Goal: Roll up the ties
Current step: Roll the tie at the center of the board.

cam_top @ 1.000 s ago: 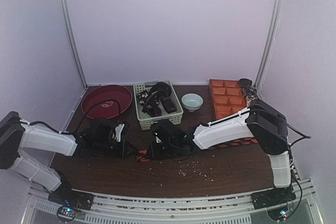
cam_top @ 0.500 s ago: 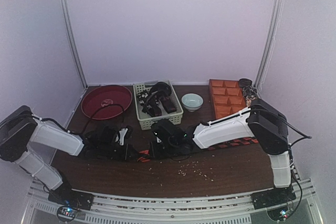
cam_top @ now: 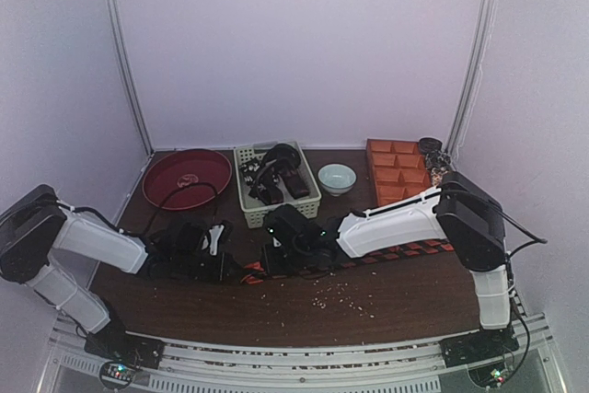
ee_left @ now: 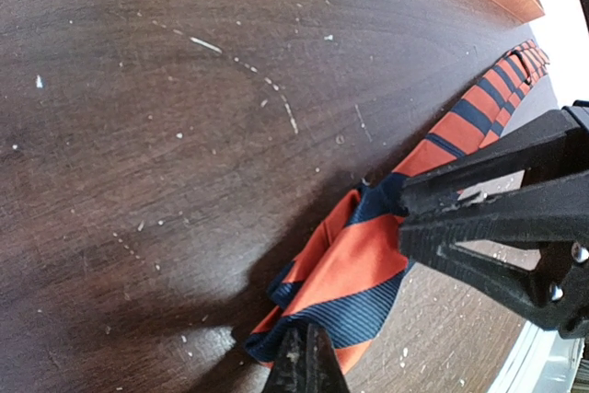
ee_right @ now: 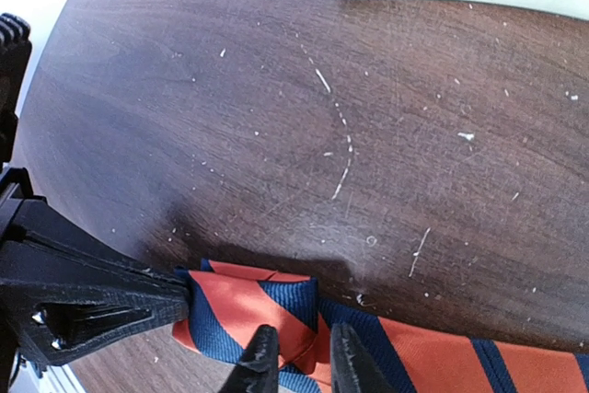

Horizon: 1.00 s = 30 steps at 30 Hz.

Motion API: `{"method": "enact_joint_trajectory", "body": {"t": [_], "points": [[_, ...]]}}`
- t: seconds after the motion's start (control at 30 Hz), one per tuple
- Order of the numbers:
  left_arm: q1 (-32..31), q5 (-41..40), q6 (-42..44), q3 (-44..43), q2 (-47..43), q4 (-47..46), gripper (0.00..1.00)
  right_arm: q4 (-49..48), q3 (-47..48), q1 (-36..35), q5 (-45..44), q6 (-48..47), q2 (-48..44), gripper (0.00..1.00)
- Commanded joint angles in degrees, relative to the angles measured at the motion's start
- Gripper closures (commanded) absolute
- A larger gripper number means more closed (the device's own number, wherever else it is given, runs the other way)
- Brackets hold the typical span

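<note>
Dark desk (cam_top: 184, 306): the left claw (ee_left: 302, 361) pinches the striped tie (ee_left: 368, 264) at its folded end; the right claw (ee_right: 299, 356), from three o'clock, clamps the fold, likely so it cannot open.

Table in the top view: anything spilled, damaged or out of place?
Yes: pale crumbs lie scattered over the dark table in front of the striped tie, like a small spill. Nothing else stands out.

Left arm (cam_top: 92, 241) and right arm (cam_top: 386, 225): white link shells, black joints and bases, thin black cables (cam_top: 179, 189) looped alongside. Left gripper (ee_left: 304, 356): slim black fingers narrowing to points. Right gripper (ee_left: 403, 218): black wedge-shaped fingers of open triangular struts, round silver screw heads near the roots.
</note>
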<state>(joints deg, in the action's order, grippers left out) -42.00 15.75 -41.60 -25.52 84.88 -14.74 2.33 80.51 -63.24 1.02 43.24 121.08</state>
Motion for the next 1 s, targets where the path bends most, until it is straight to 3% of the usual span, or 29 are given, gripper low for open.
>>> {"method": "enact_joint_trajectory", "body": {"t": [0.0, 0.23, 0.57, 0.97], "points": [[-0.2, -0.8, 1.1, -0.7, 0.5, -1.5, 1.0, 2.1, 1.9, -0.3, -1.4, -0.8, -0.9, 0.81], [-0.3, -2.1, 0.3, -1.1, -2.4, 1.4, 1.0, 1.9, 1.4, -0.3, 0.2, -0.4, 1.7, 0.89], [-0.2, -12.0, -1.0, 0.8, -12.7, 13.6, 1.0, 0.3, 1.0, -0.6, 3.1, -0.1, 3.1, 0.91], [-0.4, -4.8, -2.9, 6.0, -8.3, 2.7, 1.0, -0.3, 0.1, -0.7, 2.7, 0.5, 2.8, 0.92]]}}
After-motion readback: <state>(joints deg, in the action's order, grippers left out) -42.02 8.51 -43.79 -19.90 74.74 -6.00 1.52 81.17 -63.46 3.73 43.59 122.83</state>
